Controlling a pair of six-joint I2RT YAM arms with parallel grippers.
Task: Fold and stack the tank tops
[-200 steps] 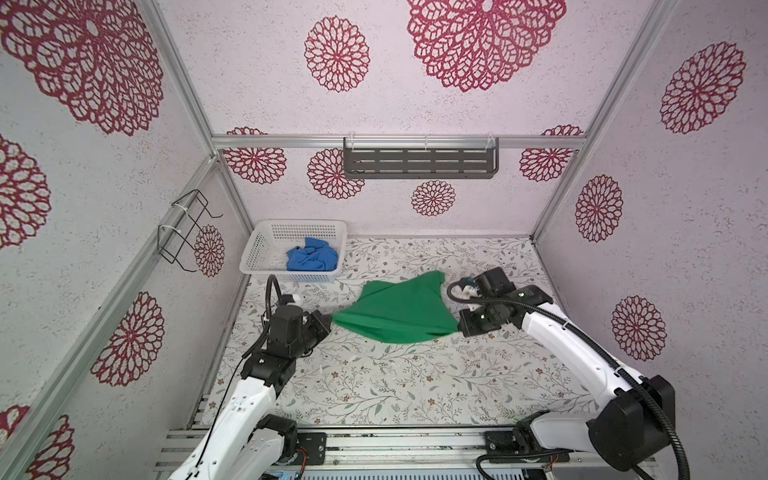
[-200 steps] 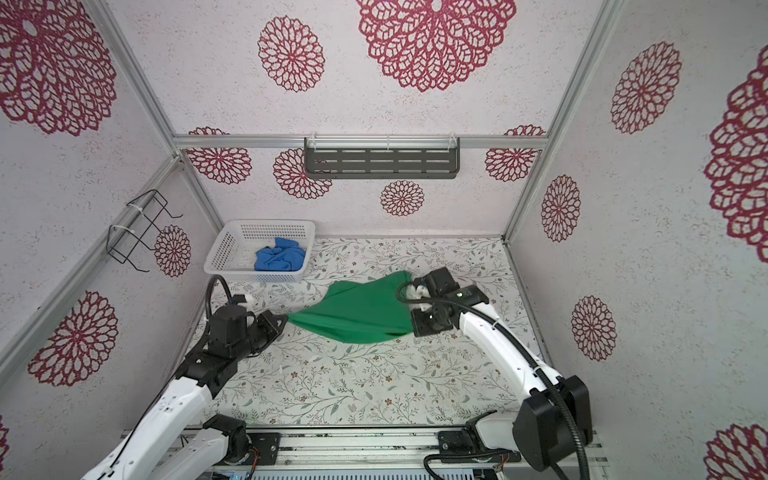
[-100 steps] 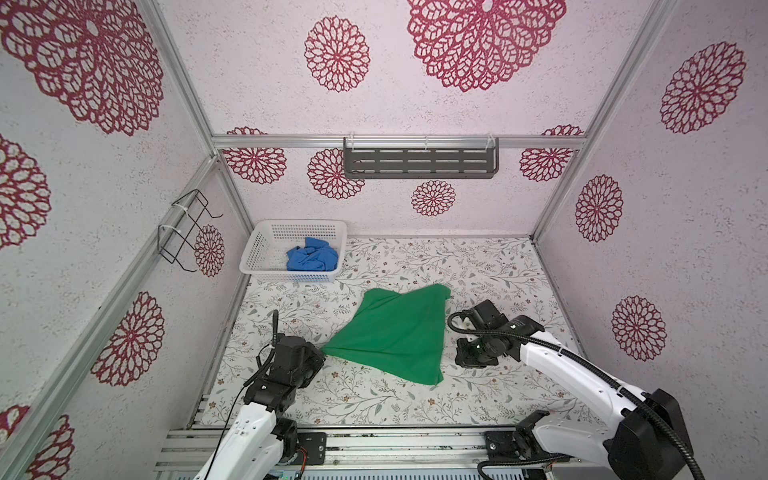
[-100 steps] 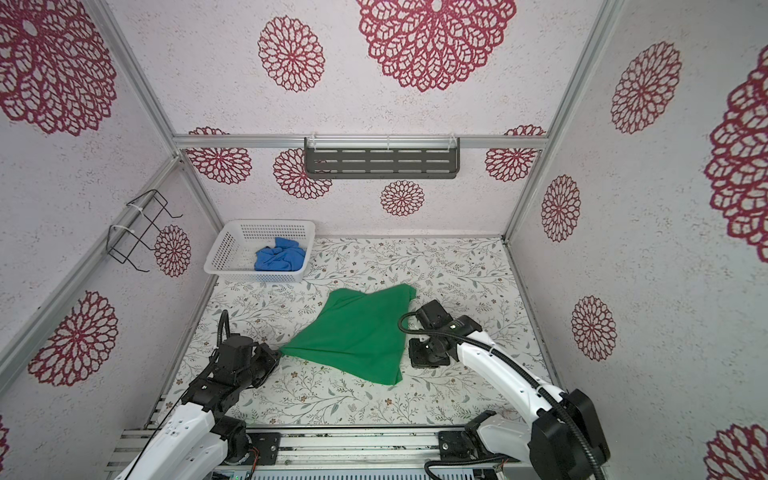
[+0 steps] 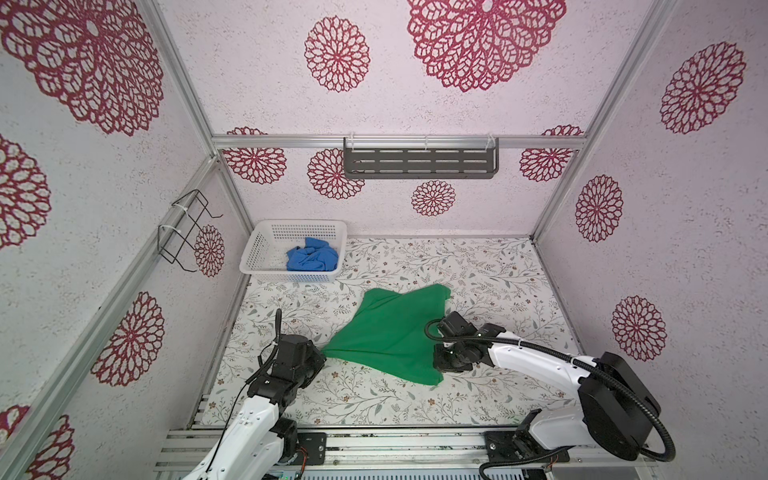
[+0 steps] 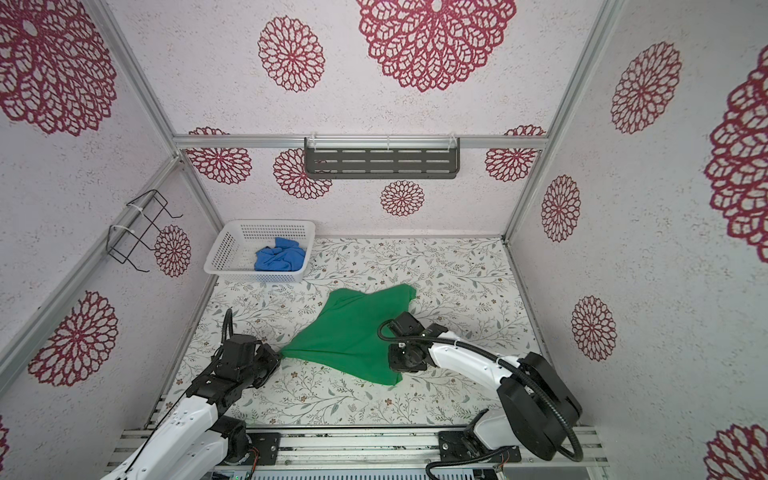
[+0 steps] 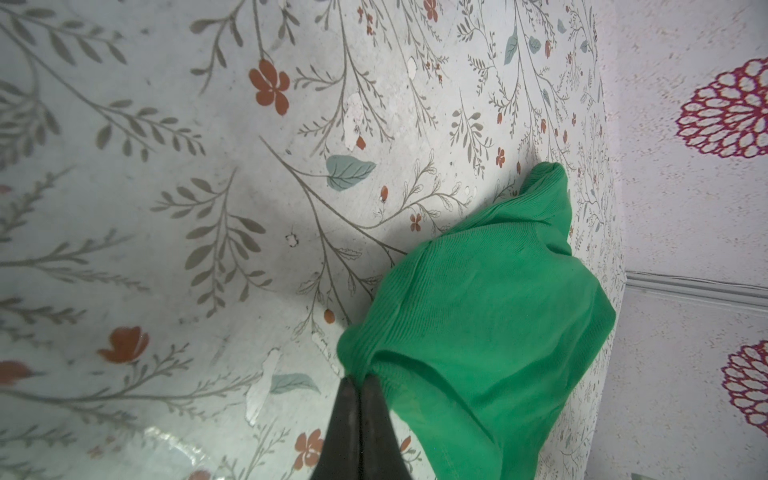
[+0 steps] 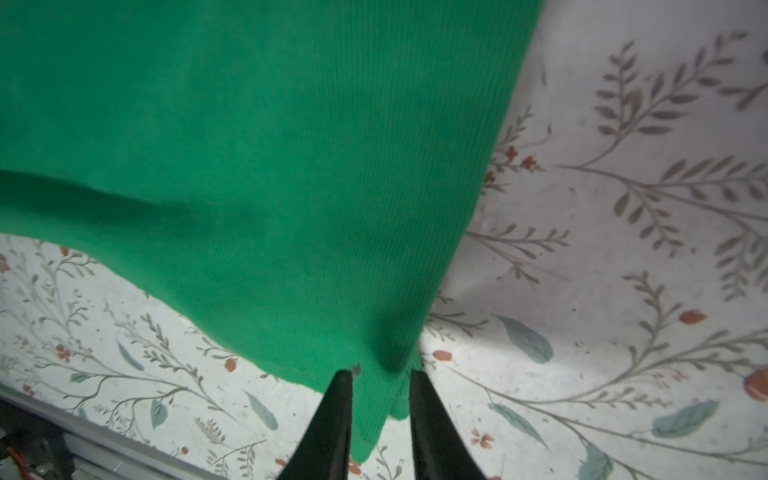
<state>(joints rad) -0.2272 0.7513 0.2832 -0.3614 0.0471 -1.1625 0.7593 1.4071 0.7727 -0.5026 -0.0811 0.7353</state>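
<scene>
Left pincer [image 7: 359, 384]: closed tight on one gathered corner of the green tank top [image 7: 478, 324], with the cloth bunched right at its black tips. It sat low near the front left of the worktop [image 5: 478, 270].
Right pincer [image 8: 380, 376]: jaws parted a little, with a hem corner of the same top lying between them (no squeeze on the cloth showed in the wrist view).
Green tank top [image 5: 390, 332]: lay mostly flat across the middle of the worktop in both top views. One near corner was drawn to a point at the left pincer and the other near corner lay at the right pincer. Its far edge was wavy and faced the rear wall.
Blue tank top [image 5: 311, 258]: sat crumpled in a heap inside the white basket [image 5: 266, 249], toward the basket's right side.
White basket: stood in the worktop's rear left corner with the blue tank top in it, well apart from both pincers. It was near the green tank top's far edge but not touching it.
</scene>
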